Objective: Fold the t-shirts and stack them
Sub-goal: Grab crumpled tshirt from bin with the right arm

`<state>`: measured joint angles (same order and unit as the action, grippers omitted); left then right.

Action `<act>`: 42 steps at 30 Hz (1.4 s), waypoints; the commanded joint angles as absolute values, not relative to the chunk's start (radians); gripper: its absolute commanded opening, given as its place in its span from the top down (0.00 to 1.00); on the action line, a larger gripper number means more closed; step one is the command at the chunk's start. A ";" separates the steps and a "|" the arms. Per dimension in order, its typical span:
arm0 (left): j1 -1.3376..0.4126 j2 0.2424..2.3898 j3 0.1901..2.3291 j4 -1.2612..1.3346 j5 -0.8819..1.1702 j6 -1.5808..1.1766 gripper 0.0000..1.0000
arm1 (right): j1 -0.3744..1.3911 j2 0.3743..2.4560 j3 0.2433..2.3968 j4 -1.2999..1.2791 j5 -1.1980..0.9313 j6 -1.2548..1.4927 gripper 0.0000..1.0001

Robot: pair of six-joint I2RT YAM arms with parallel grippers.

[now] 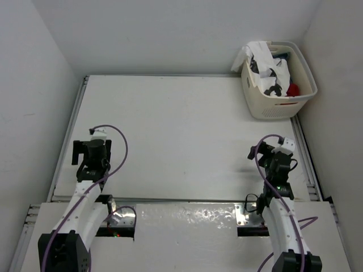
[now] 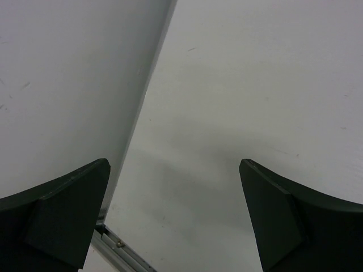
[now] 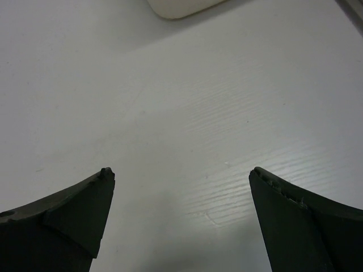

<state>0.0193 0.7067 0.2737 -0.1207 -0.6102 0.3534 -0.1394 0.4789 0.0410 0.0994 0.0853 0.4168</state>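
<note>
The light is bright and even, from above. The flat white desk (image 1: pixel 181 124) has a small soft shadow just beside the black right arm (image 1: pixel 276 190). Glare shines on the glossy white board (image 1: pixel 195 215) at the near edge. The top view is sharp. In both wrist views the dark fingers (image 2: pixel 62 221) (image 3: pixel 65 218) look a little blurry, with a faint grey shadow on the desk between them.

Cream laundry basket (image 1: pixel 278 105) on white table (image 1: pixel 181 130).
Basket stood upright at the table's far right corner, near the right wall (image 1: pixel 334 85); metal rails (image 1: pixel 68 141) edged the table's sides.
</note>
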 commanded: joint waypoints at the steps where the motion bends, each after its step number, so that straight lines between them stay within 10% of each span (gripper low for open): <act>1: 0.012 0.710 0.346 -0.101 -0.660 0.348 0.00 | -0.133 0.474 0.128 0.123 0.029 0.529 0.01; 7: 0.012 0.755 0.557 -0.284 -0.244 0.511 0.00 | -0.133 0.673 0.542 0.113 -0.196 0.421 0.02; 20: 0.009 1.202 0.995 -0.270 -0.084 0.587 0.05 | -0.147 2.000 2.116 -0.532 0.096 0.233 0.01; 25: 0.009 1.314 1.032 -0.207 -0.094 0.554 0.05 | -0.153 2.351 2.345 -0.494 0.202 0.164 0.01; 35: 0.009 1.427 1.123 -0.281 -0.118 0.511 0.05 | -0.167 2.424 2.125 -0.367 0.397 0.066 0.02; 38: 0.009 1.442 1.137 -0.281 -0.118 0.514 0.05 | -0.167 2.434 2.111 -0.362 0.368 0.077 0.23; 42: 0.009 1.451 1.150 -0.287 -0.117 0.515 0.05 | -0.167 2.389 2.076 -0.328 0.377 0.095 0.85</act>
<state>0.0181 1.4525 1.1057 -0.2985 -0.1184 0.5224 -0.1638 2.4306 2.0804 -0.3676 0.3382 0.0921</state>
